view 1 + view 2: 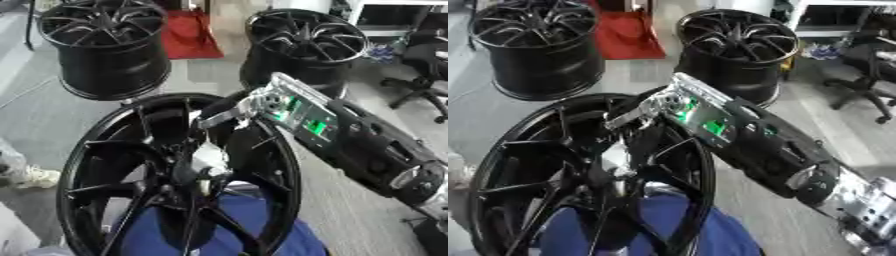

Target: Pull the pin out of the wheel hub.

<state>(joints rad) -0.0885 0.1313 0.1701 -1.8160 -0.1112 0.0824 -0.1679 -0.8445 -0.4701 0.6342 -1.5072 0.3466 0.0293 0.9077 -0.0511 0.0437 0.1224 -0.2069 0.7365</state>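
A large black spoked wheel (96,150) fills the lower left, tilted toward me, with its hub (188,182) near the middle. My right arm (350,135) comes in from the lower right and crosses over the rim. My right hand (208,159) reaches down into the centre of the wheel, right at the hub. A pale, whitish patch shows there among the dark spokes. The pin itself I cannot make out, and the hand's grip is hidden in the blur. My left hand shows in neither view.
Two more black wheels stand on the floor behind, one at the back left (105,45) and one at the back right (302,45). A red cloth (188,32) lies between them. An office chair (424,65) stands far right. Blue fabric (236,225) shows beneath the near wheel.
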